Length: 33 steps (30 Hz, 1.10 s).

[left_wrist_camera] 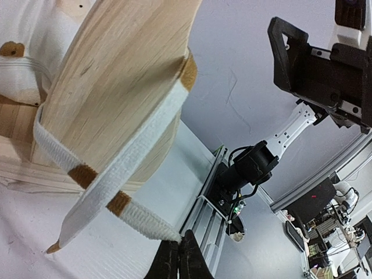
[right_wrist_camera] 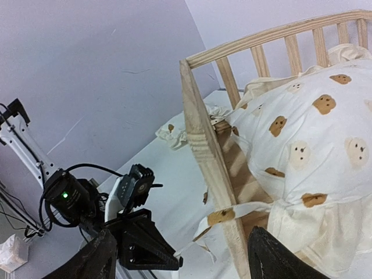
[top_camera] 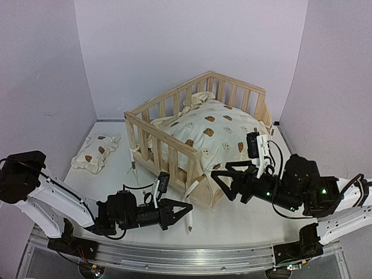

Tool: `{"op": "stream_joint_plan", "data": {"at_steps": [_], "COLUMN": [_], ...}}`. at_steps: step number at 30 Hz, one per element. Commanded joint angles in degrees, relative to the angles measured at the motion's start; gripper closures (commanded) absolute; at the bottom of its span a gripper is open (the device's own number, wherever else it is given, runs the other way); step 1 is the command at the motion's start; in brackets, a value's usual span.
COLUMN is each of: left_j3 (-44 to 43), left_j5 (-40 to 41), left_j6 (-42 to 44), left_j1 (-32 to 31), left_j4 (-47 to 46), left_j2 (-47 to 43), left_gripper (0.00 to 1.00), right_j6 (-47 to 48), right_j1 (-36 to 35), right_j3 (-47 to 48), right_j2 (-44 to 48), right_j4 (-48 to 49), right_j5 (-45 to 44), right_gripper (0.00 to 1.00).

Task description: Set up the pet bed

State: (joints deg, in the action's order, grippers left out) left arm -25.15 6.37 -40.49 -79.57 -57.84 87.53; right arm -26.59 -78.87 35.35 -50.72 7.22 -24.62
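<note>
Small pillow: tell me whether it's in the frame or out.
Out. The small pillow lies on the table, left of the frame, while the cushion fills the frame.

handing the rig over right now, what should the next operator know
Left gripper: shut, pinching the end of a cushion tie that wraps the near corner post.
Right gripper: open, empty, hovering by that same post.
Done: cushion lies inside the pine frame.
Left: the tie looks unknotted. The small pillow lies on the table, left of the frame, not yet in the bed.
</note>
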Motion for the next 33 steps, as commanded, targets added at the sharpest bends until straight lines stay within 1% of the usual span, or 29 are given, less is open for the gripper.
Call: {"op": "stream_joint_plan", "data": {"at_steps": [1, 3, 7, 10, 13, 14, 17, 20, 22, 25, 30, 33], "left_j3": [-4.1, -4.2, -3.9, -3.9, -3.9, -4.0, -3.8, -3.3, -2.8, -1.8, -1.3, -1.9], "left_j5": [-2.2, -2.4, -2.2, -2.1, -2.3, -2.4, -2.4, -2.0, -1.6, -0.3, 0.8, 0.6], "left_j6": [0.6, 0.5, 0.4, 0.6, 0.8, 0.9, 1.3, 1.6, 1.9, 1.9, 1.6, 0.8], "left_j1": [-0.7, -0.6, -0.6, -0.7, -0.7, -0.7, -0.6, -0.7, -0.6, -0.6, -0.4, -0.2], "left_j4": [-0.6, -0.6, -0.4, -0.4, -0.3, -0.3, -0.2, -0.2, -0.1, 0.5, 1.6, 2.0], "left_j2": [0.9, 1.0, 0.6, 0.5, 0.6, 0.5, 0.1, -0.4, -1.0, -2.0, -1.8, -0.6], "left_gripper": [1.00, 1.00, 1.00, 1.00, 1.00, 1.00, 1.00, 1.00, 1.00, 1.00, 1.00, 1.00], "right_j6": [2.2, 2.6, 3.4, 3.8, 4.1, 4.2, 3.9, 2.8, 1.8, -0.2, -3.3, -3.1], "right_j1": [5.9, 9.1, 13.5, 15.1, 16.3, 16.5, 16.8, 16.8, 16.8, 16.8, 16.8, 16.5], "right_j3": [8.1, 10.2, 14.1, 16.3, 17.9, 18.1, 17.3, 14.5, 11.8, 6.8, -0.6, -2.4], "right_j2": [-4.8, -7.4, -13.2, -17.1, -20.4, -21.0, -21.3, -20.5, -19.4, -17.7, -17.4, -18.3], "right_j4": [-11.8, -12.0, -12.1, -12.2, -11.9, -11.8, -11.7, -11.4, -10.7, -9.6, -7.8, -8.3], "right_j5": [7.2, 11.8, 18.8, 21.4, 24.1, 24.0, 23.6, 24.1, 24.2, 24.3, 28.2, 29.6], "right_gripper": [0.27, 0.31, 0.35, 0.35, 0.40, 0.44, 0.63, 0.74, 0.79, 0.80, 0.80, 0.71]}}
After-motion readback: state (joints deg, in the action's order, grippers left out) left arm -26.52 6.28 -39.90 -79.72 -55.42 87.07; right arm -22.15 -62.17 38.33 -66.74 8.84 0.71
